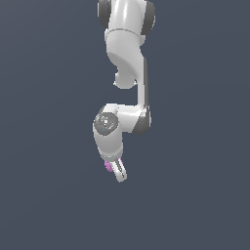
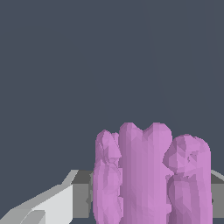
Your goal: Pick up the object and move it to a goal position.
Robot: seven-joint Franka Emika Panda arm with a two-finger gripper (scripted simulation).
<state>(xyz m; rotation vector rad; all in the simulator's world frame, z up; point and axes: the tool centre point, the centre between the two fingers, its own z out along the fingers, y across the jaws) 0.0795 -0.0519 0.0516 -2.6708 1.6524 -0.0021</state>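
Note:
The object is a pink-purple bumpy blocky piece that fills the near part of the wrist view, sitting between my gripper's grey finger pads. In the exterior view only a small pink sliver of the object shows beside the white fingers. My gripper hangs at the end of the white arm, tilted, and is shut on the object. No goal marker shows in either view.
A plain dark grey-blue background fills both views. The white arm reaches down from the exterior view's upper middle. Nothing else shows.

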